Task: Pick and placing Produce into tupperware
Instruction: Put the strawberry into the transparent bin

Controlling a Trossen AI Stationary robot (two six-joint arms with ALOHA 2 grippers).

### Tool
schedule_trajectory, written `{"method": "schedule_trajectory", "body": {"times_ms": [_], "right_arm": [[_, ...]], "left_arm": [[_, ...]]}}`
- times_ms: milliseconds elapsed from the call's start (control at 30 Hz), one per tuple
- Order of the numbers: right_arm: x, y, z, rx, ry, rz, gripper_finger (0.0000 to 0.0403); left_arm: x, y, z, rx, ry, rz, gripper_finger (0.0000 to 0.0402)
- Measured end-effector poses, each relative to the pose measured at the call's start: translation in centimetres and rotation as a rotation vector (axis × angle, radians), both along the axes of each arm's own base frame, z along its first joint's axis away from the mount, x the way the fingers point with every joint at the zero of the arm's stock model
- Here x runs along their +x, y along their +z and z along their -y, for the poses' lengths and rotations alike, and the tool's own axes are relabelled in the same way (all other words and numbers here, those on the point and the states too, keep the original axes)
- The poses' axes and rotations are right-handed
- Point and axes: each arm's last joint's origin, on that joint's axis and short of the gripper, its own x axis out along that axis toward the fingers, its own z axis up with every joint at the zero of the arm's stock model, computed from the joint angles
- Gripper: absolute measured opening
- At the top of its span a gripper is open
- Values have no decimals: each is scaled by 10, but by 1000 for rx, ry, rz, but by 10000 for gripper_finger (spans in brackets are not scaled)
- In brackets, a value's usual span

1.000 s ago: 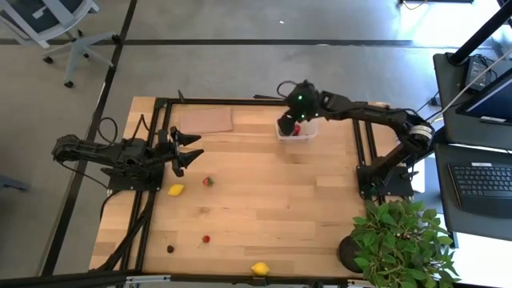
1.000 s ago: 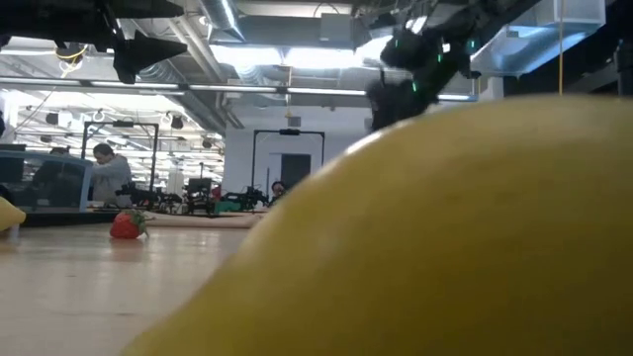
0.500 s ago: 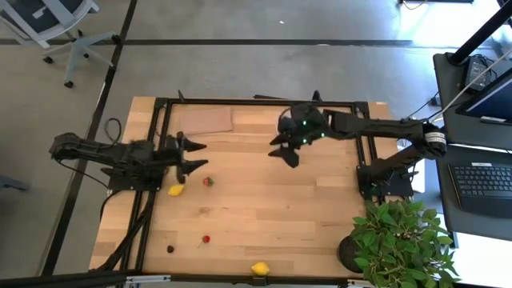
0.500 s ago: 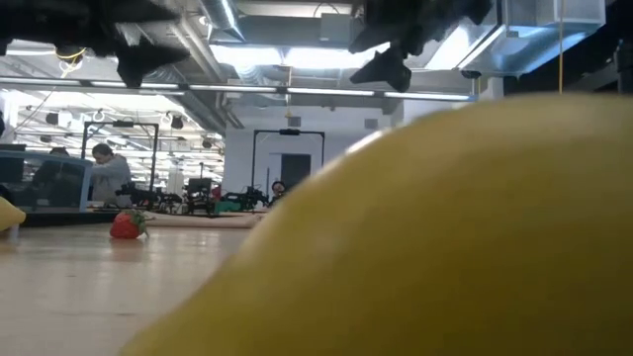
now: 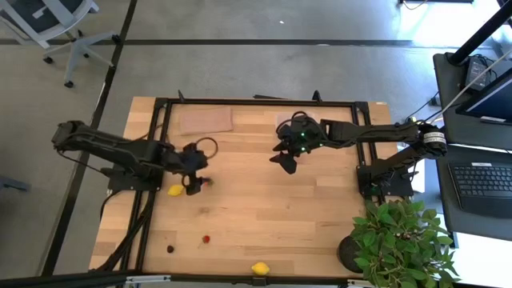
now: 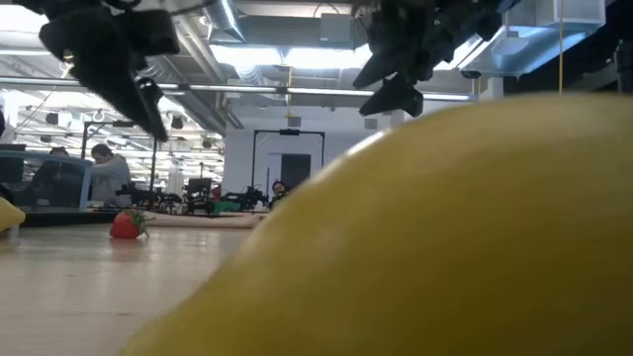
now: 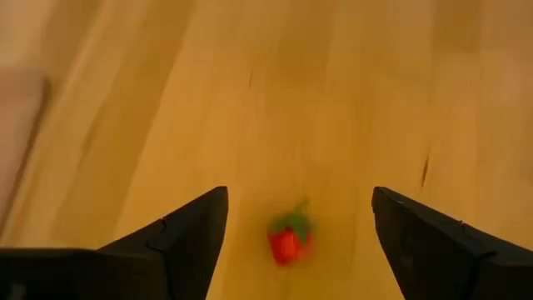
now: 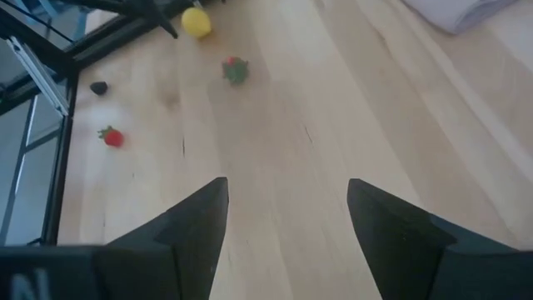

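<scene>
My left gripper (image 5: 197, 181) is open and hangs just above a red strawberry (image 5: 207, 182) that lies on the wooden table. In the left wrist view, the strawberry (image 7: 289, 240) shows between the two fingers of my left gripper (image 7: 300, 196). A yellow lemon (image 5: 175, 190) lies beside it. My right gripper (image 5: 286, 160) is open and empty above the table's middle, on the near side of the clear tupperware (image 5: 285, 122), which the right arm mostly hides. A second lemon (image 5: 259, 269), a small strawberry (image 5: 206, 238) and a dark berry (image 5: 170, 249) lie toward the near edge.
A flat brown sheet (image 5: 206, 120) lies at the far left. A potted plant (image 5: 396, 240) stands at the near right corner. The near lemon (image 6: 445, 247) fills most of the low view. Bare wood lies between the two grippers.
My right gripper has left the tupperware and gone toward the table's near side, staying high. My left gripper has gone toward the near edge and right, tipped down and come low over the strawberry.
</scene>
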Motion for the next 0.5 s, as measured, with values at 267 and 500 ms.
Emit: {"method": "schedule_trajectory", "body": {"times_ms": [267,500], "right_arm": [[0,-8,0,-6,-1,39,248],[0,-8,0,-7,-1,41,248]], "left_arm": [[22,-30,11,109,-110,-234,286],[31,-51,14,86,-133,-346,286]]}}
